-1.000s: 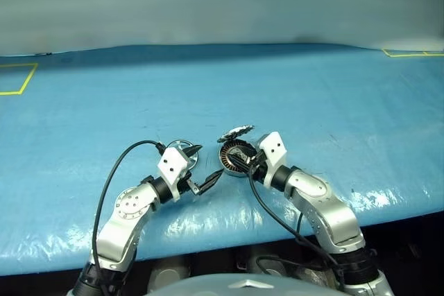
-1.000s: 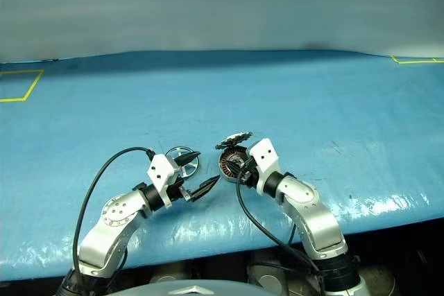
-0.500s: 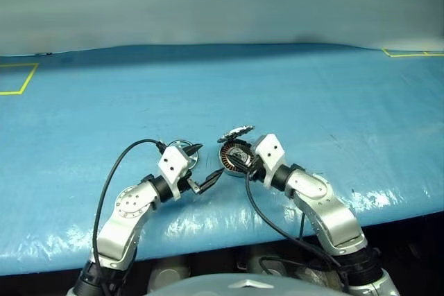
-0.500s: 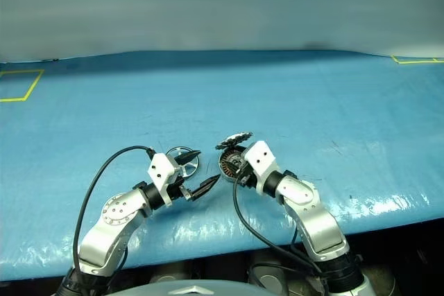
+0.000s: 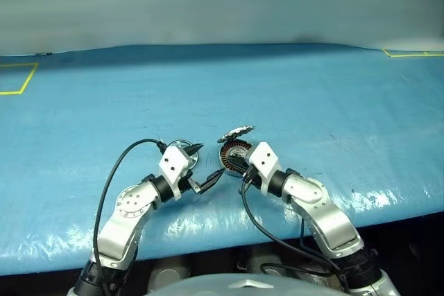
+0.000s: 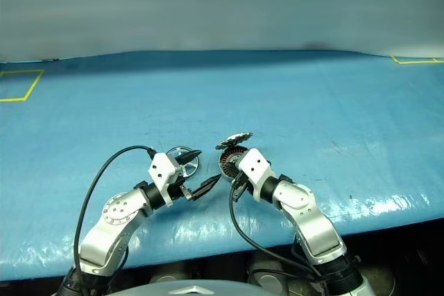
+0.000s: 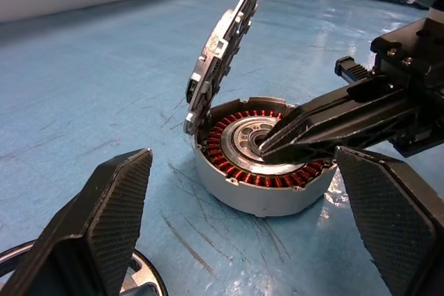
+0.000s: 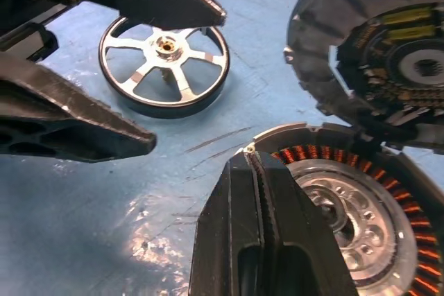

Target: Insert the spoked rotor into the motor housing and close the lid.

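While the shallow silver-grey motor housing (image 7: pixel 260 164) with copper windings sits on the blue table (image 5: pixel 312 95), grey hinged lid (image 7: pixel 222 50) raised, and the shiny spoked rotor (image 8: pixel 164 66) lies beside it, insertion looks unstarted: right gripper (image 8: pixel 258 192) clenched empty over the housing, left gripper (image 5: pixel 201 166) spread near the rotor, likely to grasp it next.

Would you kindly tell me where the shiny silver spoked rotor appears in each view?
Left eye: spoked rotor, behind the left gripper.
Right eye, same spot.
Left wrist, rim at the bottom edge.
Right wrist, upper part.
Shared landmark: copper-wound motor housing.
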### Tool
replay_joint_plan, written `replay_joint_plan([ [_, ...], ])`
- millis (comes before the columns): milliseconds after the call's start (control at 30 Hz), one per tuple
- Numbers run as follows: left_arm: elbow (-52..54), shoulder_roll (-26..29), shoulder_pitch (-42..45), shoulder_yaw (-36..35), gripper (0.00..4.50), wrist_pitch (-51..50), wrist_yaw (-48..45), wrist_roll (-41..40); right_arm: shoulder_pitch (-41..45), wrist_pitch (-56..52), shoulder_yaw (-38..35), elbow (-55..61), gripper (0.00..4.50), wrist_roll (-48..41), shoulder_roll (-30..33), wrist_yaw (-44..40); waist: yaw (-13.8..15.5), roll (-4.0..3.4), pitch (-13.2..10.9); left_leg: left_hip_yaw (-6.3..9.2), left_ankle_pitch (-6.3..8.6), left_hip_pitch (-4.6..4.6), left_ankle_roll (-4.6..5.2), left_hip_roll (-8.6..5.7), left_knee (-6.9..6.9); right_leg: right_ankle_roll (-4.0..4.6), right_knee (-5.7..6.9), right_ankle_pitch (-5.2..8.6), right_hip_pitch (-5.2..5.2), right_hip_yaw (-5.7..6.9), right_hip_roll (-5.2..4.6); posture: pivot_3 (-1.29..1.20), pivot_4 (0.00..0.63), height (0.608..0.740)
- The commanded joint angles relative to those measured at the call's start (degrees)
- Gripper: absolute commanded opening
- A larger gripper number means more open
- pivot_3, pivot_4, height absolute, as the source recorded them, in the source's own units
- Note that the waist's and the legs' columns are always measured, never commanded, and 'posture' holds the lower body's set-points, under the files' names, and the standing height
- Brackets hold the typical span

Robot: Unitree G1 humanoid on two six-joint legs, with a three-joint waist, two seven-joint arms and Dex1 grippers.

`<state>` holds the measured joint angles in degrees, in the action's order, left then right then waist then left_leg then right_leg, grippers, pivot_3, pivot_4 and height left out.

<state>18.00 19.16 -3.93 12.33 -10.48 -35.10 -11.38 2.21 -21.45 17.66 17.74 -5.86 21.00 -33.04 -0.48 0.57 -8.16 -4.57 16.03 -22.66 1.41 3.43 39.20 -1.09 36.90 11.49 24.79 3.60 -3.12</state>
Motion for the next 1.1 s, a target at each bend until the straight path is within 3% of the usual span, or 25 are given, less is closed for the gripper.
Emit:
replay_joint_plan([
  [33, 0.82, -0.37, 0.53, 0.34, 4.5, 0.74, -0.18, -0.3, 1.19, 0.04, -0.8, -0.7, 0.05, -0.09, -0.69, 0.54, -0.01, 0.0, 0.0, 0.0, 0.0, 0.0, 0.0, 0.0, 0.0, 0.0, 0.0, 0.0, -0.01, 0.0, 0.0, 0.0, 0.15, 0.74],
  [367, 1.5, -0.2, 0.25, 0.67, 4.5, 0.17, 0.06, -0.07, 1.1, -3.43, -2.78, -2.12, 0.05, -1.87, -3.21, 2.62, -0.01, 0.0, 0.0, 0.01, 0.0, 0.0, 0.0, 0.0, 0.0, 0.0, 0.0, 0.0, -0.01, 0.01, 0.0, 0.0, 0.15, 0.74],
  [833, 1.03, 0.02, 1.0, 1.17, 4.5, 0.2, -0.63, -0.18, -1.9, -7.5, -7.45, 0.51, 0.05, -0.76, -1.69, 6.82, 0.07, 0.0, 0.0, 0.03, 0.0, 0.02, 0.0, 0.0, 0.0, 0.01, -0.01, 0.0, -0.04, 0.04, -0.01, 0.0, 0.15, 0.74],
  [1100, 0.03, -0.19, 2.06, 1.25, 4.5, 0.4, -1.26, -0.28, -2.84, -5.91, -9.32, 6.06, 0.05, -9.12, -4.57, 3.26, -0.05, -0.01, -0.01, 0.05, 0.0, 0.0, 0.0, 0.01, -0.01, 0.01, -0.02, 0.01, -0.02, 0.05, -0.01, 0.0, 0.15, 0.74],
])
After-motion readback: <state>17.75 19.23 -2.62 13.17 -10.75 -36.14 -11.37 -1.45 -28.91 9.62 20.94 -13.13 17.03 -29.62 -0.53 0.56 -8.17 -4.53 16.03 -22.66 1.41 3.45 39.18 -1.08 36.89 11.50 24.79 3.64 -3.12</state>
